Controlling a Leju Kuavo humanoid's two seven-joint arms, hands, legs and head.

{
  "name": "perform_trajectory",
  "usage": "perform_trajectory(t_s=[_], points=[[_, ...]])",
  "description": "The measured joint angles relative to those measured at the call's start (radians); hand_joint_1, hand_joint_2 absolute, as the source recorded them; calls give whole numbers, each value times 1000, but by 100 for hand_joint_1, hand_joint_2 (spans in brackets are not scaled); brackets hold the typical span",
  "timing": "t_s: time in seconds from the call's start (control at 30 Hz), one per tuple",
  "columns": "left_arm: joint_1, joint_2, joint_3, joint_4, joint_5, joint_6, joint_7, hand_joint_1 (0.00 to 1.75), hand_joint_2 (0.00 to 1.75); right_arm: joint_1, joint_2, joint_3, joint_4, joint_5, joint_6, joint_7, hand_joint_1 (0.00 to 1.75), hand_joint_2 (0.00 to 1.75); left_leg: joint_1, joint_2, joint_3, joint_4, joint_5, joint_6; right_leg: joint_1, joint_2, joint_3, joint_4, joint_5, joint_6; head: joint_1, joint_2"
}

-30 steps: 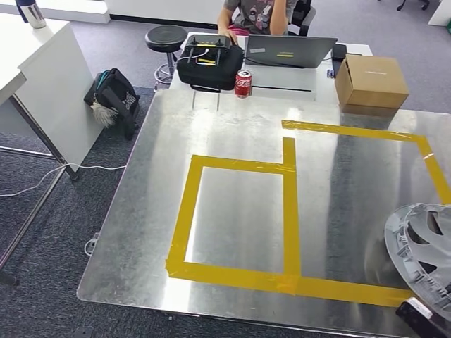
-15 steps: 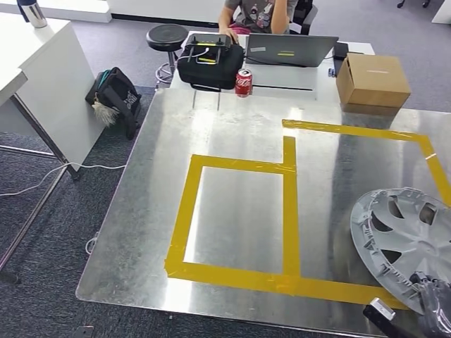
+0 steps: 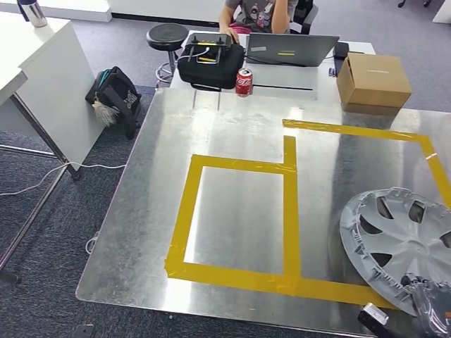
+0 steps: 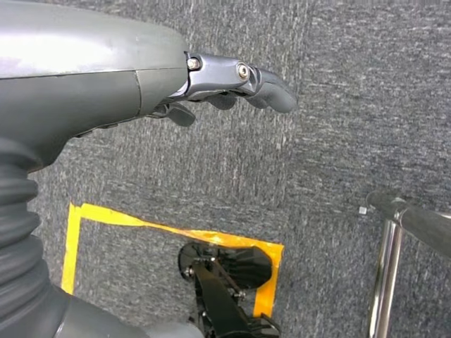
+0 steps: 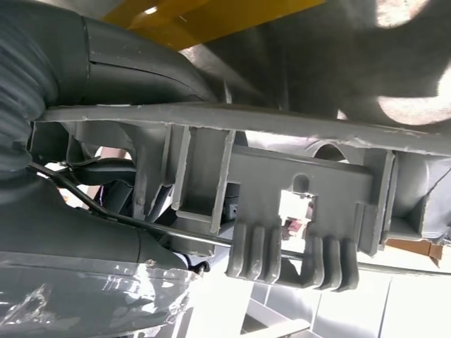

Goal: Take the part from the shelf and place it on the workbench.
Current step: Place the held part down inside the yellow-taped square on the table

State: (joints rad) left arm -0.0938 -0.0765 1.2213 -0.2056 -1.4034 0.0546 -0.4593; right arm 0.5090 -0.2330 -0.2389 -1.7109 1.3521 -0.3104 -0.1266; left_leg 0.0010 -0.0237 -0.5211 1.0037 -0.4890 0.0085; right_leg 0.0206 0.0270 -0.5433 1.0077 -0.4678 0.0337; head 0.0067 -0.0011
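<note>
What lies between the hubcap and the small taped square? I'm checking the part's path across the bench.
In the head view, one yellow tape strip and bare metal workbench separate the hubcap from the small taped square.

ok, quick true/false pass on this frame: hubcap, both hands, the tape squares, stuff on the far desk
1. The hubcap is over the right-hand tape outline. True.
2. The right hand holds the hubcap at its near edge. True; the right wrist view shows the rim against the hand.
3. The left hand holds a part. False: it hangs over the carpet with nothing in it and the fingers extended.
4. The hubcap sits inside the closed tape square. False: that square holds nothing; the hubcap is to its right.
5. A red can stands beside the black case. True.
6. The cardboard box is open. False: its flaps are shut.
</note>
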Motion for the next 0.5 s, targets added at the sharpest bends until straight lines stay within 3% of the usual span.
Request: perform_trajectory(t_s=[0.03,0.1,0.23,0.5], points=[[0,0,-3,0,-2,4,0,0,175,3,-2,-1,0,-3,0,-1,27,175,0,0,0,0,0,0,0,0,-2,0,0,0,0,0],[0,2,-10,0,-5,8,0,0,175,9,-5,-3,0,-5,0,-3,0,175,0,0,0,0,-1,0,0,0,-3,0,0,0,0,0],[0,2,-13,0,12,0,-8,0,0,23,-5,-13,0,-3,-1,-19,0,175,0,-1,-1,0,0,0,0,-2,0,0,0,0,0,0],[1,5,-13,0,24,5,1,0,0,35,24,-58,0,9,-1,-64,0,175,0,-2,-2,0,1,0,0,-2,3,0,0,0,0,0]])
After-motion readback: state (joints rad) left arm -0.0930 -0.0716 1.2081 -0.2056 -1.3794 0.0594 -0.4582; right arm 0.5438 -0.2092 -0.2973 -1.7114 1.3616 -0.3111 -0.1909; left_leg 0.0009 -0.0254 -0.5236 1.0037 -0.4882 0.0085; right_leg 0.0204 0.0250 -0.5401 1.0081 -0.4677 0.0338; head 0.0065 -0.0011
